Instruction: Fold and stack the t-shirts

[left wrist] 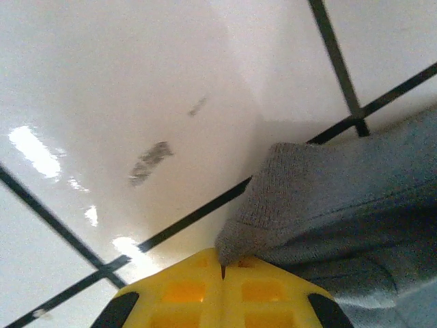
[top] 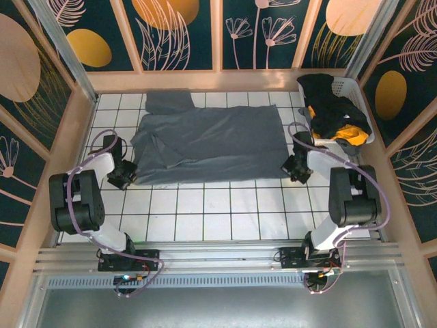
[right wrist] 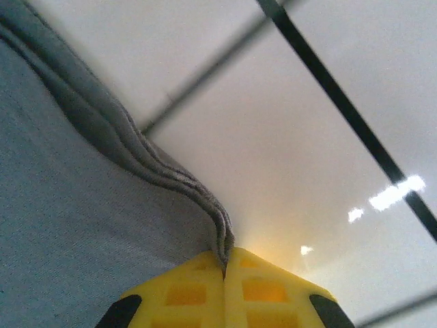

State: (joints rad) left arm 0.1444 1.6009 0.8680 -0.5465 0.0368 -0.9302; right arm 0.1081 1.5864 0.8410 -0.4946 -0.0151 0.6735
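Grey t-shirt (top: 212, 140) lay spread flat on the far half of the tiled table (top: 218, 212) | left claw (left wrist: 222, 268) was pinched tight on its near-left corner | right claw (right wrist: 224, 265) was clamped on its near-right hem | black and orange t-shirts (top: 331, 109) sat heaped in the white basket (top: 339, 85)

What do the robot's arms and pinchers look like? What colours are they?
The left arm and right arm are chunky black and white pieces, each with a thin purple cable looping along it. The left gripper and right gripper have yellow fingers with square hollows and black corners.
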